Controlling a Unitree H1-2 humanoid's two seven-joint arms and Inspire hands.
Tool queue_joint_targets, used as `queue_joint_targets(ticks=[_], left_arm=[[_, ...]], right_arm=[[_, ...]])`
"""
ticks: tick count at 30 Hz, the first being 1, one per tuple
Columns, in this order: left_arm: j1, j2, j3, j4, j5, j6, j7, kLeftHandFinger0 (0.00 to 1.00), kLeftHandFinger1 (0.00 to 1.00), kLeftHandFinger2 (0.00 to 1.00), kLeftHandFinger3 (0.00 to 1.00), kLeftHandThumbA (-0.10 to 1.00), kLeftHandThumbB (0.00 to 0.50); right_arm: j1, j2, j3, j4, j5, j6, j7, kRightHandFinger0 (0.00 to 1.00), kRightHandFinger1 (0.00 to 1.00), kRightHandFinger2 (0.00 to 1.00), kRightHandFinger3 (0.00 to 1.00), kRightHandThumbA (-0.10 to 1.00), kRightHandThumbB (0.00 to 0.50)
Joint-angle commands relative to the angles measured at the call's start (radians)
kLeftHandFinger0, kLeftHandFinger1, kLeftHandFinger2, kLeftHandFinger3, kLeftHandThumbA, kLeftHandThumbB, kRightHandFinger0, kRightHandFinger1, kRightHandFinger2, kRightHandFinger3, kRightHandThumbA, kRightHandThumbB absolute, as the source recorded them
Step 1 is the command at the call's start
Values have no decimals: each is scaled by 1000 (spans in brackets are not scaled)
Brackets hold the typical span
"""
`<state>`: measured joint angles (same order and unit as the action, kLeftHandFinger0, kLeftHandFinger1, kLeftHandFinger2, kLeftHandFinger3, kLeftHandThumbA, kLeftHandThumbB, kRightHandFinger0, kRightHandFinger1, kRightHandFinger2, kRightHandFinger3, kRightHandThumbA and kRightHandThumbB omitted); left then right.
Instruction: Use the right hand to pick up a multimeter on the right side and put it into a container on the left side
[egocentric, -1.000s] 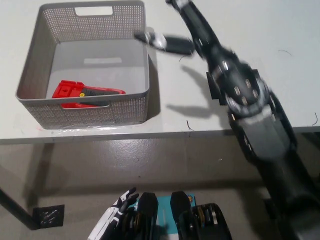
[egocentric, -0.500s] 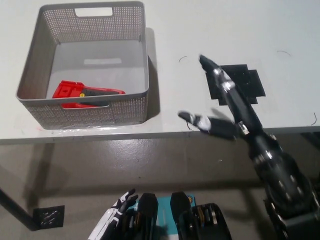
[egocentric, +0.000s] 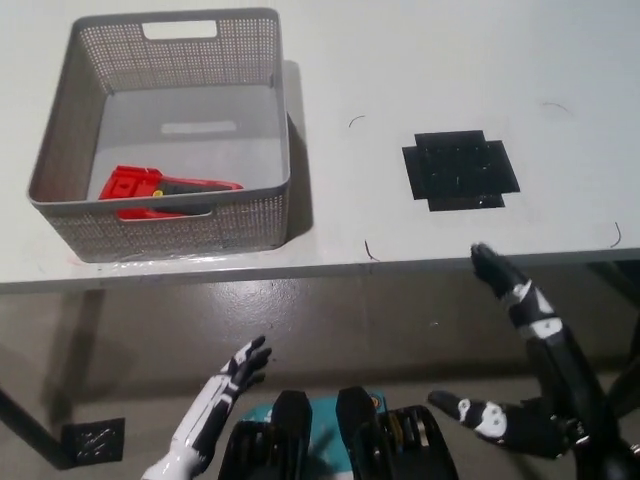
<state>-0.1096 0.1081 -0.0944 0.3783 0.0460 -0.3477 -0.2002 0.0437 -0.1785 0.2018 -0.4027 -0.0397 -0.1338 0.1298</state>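
Observation:
A red and black multimeter (egocentric: 160, 190) lies inside the grey perforated basket (egocentric: 250, 215) at the table's left, near the basket's front wall. My black right hand (egocentric: 515, 360) hangs open in front of the table's front edge at the lower right, fingers spread, holding nothing. My white left hand (egocentric: 215, 400) rests open low at the bottom left, just in front of the table, about level with its top.
A black cross-shaped mat (egocentric: 460, 170) is stuck on the white table (egocentric: 420, 60) to the right of the basket. Below the table edge lies grey floor, with a small dark patch (egocentric: 92, 437) at the bottom left.
My right arm has pulled back from near the basket, across the table and out past its front edge. The multimeter stays in the basket. My left hand has risen slightly into view.

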Motion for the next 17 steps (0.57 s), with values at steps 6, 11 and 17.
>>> queue_joint_targets(ticks=[6, 11, 17], left_arm=[[-26, 1, 21, -15, -17, -52, 13, 1000, 1000, 1000, 1000, 1000, 180], [-30, 3, 22, -28, -15, -42, 10, 1000, 1000, 1000, 1000, 1000, 174], [-45, 3, 31, -33, -13, -33, 15, 1000, 1000, 1000, 1000, 1000, 186]], right_arm=[[-18, 2, -4, 239, 95, -150, 64, 1000, 1000, 1000, 1000, 1000, 371], [-74, 12, -24, 406, 122, -123, 81, 1000, 1000, 1000, 1000, 1000, 354], [-140, 31, -63, 544, 188, -52, 100, 1000, 1000, 1000, 1000, 1000, 268]])
